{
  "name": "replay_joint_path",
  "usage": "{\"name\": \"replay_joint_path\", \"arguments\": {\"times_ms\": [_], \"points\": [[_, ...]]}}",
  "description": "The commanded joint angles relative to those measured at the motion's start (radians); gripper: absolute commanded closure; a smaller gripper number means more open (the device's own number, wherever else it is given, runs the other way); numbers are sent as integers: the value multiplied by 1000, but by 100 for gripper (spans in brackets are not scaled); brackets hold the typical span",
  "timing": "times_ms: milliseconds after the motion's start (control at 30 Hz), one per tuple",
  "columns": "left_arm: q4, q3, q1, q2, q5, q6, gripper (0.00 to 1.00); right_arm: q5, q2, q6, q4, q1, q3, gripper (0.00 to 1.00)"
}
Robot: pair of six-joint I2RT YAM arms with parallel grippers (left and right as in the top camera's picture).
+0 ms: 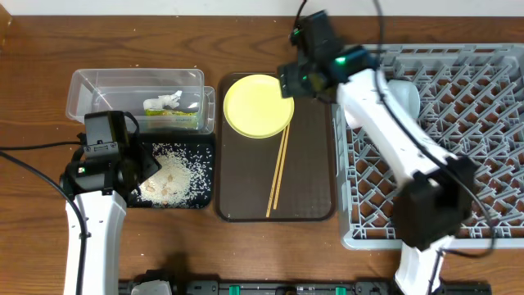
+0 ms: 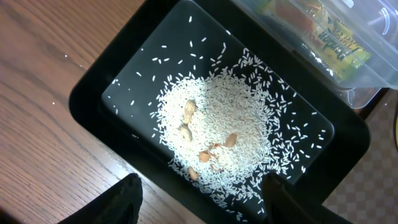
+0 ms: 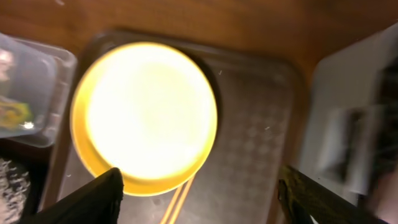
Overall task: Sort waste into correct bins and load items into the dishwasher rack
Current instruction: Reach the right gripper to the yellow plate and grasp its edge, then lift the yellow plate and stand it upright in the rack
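Observation:
The yellow plate (image 1: 258, 105) lies at the far end of the brown tray (image 1: 311, 164), its edge over the two chopsticks (image 1: 278, 174); both also show in the right wrist view, plate (image 3: 146, 115) and chopsticks (image 3: 177, 205). My right gripper (image 3: 199, 199) is open and empty above the plate (image 1: 295, 78). My left gripper (image 2: 202, 202) is open and empty over the left edge of the black tray (image 2: 93, 106), which holds rice (image 2: 217, 134) and a few peanuts. The clear tub (image 1: 106, 82) holds the snack wrapper (image 1: 172, 120) and the tissue (image 1: 168, 101). The grey rack (image 1: 458, 123) stands at the right.
A white item (image 1: 405, 94) sits in the rack's far left corner, partly hidden by my right arm. The black tray (image 1: 176, 176) sits against the tub and the brown tray. Bare wooden table lies to the left and front.

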Motion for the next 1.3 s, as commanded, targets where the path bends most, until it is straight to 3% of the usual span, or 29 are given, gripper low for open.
{"name": "replay_joint_path", "arguments": {"times_ms": [0, 233, 467, 533, 667, 900, 1267], "points": [[-1, 5, 4, -9, -11, -5, 35, 41, 87, 47, 24, 16, 2, 24], [-1, 5, 4, -9, -11, -5, 36, 41, 231, 103, 40, 16, 2, 31], [-1, 5, 4, -9, -11, -5, 36, 14, 307, 103, 71, 19, 2, 51], [-1, 5, 4, -9, -11, -5, 35, 15, 307, 102, 86, 21, 2, 62], [-1, 5, 4, -9, -11, -5, 35, 14, 297, 103, 125, 20, 4, 99], [-1, 5, 4, -9, -11, -5, 36, 62, 194, 90, 132, -7, 13, 99], [0, 5, 5, -9, -11, -5, 36, 258, -167, -127, 9, -58, 13, 99]]}}
